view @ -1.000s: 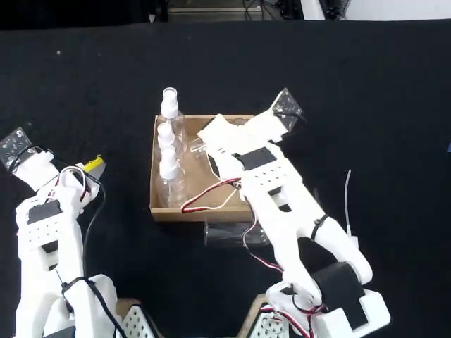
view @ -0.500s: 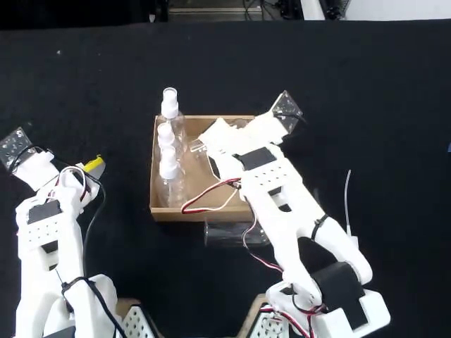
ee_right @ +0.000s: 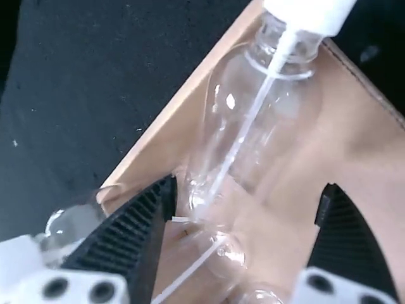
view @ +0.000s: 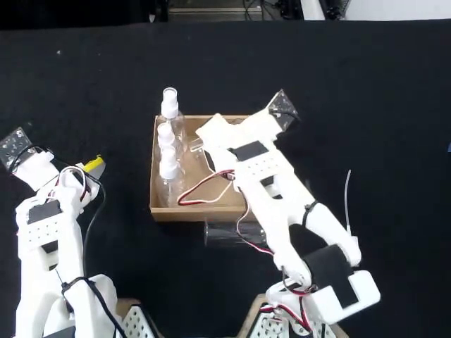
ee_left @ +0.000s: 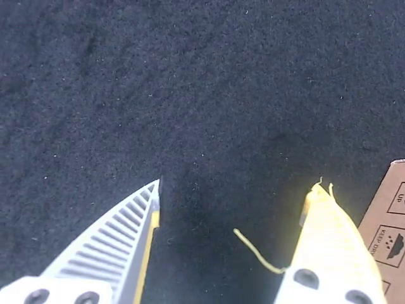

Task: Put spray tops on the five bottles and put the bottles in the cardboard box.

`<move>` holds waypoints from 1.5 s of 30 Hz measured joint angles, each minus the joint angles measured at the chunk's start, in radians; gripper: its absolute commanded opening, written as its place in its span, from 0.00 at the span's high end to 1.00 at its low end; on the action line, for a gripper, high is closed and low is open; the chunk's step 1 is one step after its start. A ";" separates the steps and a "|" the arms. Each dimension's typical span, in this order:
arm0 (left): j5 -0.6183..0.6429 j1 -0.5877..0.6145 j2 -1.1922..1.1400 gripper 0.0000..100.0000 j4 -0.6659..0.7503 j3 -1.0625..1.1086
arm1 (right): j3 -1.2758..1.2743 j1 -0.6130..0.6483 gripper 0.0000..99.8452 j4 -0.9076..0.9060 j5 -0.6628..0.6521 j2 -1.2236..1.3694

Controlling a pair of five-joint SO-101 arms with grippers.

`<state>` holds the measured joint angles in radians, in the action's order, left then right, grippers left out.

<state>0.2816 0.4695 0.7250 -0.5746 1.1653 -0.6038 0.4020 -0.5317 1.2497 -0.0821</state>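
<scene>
Three clear plastic bottles with white spray tops (view: 168, 169) stand in a row inside the shallow brown cardboard box (view: 162, 211), along the wall nearer the left arm. In the right wrist view one capped bottle (ee_right: 253, 120) leans against the far wall. The right tool (ee_right: 248, 187) hangs over the box with its jaws spread wide on either side of this bottle, gripping nothing. We judge the step in hand to be the boxing of capped bottles. One more clear bottle (view: 229, 234) lies on its side on the black cloth worktop (view: 366, 84), just outside the box's near wall. A loose white spray top with a long thin tube (view: 348, 204) lies beyond the right arm. The left tool (ee_left: 234, 183) sits released and empty over bare worktop, near a box corner. Next, we think, the right tool must lift clear without tipping the row, then go for the lying bottle and the loose top.
</scene>
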 measured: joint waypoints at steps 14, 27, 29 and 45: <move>0.000 0.000 0.000 0.66 0.000 0.000 | 0.038 0.000 0.67 0.006 0.051 0.089; 0.000 0.000 0.000 0.66 0.000 0.000 | 0.043 -0.009 0.67 0.083 0.072 0.107; 0.000 0.000 0.000 0.66 0.000 0.000 | 0.043 -0.025 0.67 0.083 0.072 0.107; 0.000 0.000 0.000 0.66 0.000 0.000 | 0.043 -0.038 0.91 0.083 0.072 0.120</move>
<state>0.2816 0.4695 0.7250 -0.5746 1.1653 -0.5608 0.3636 -0.4488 1.3218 0.0376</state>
